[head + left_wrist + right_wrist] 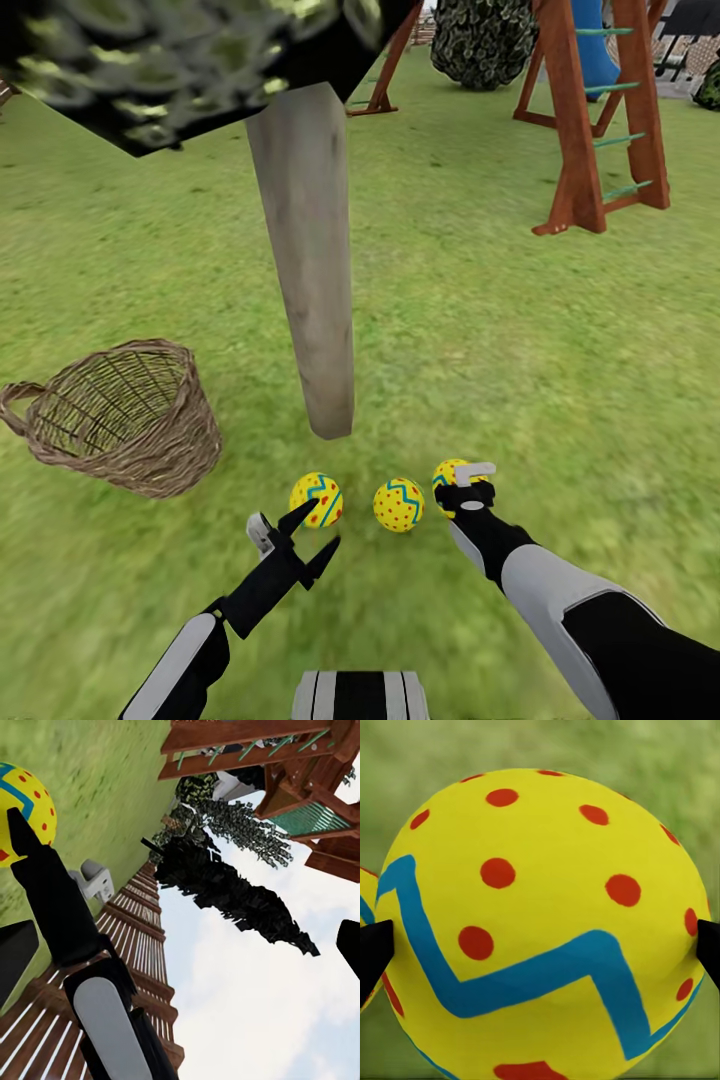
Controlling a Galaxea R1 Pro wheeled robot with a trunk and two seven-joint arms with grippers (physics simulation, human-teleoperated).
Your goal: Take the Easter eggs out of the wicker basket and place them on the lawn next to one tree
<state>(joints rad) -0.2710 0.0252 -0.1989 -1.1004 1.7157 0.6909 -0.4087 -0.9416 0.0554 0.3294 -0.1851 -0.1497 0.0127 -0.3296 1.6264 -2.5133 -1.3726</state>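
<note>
Two eggs lie on the lawn (pixel 480 330) at the tree (pixel 305 260); basket (pixel 120 415) empty.
Right hand (pixel 470 485) clasps the third egg (pixel 447 478) for setting down beside the others; left hand (pixel 305 535) hangs released, touching nothing.

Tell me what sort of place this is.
Most likely a fenced backyard garden: a grass lawn, a wooden playset with a blue slide, and a brown slat fence.

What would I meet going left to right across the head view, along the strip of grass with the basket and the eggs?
wicker basket → left pincer in front of the first egg → middle egg → third egg between the right pincer's fingers.
</note>
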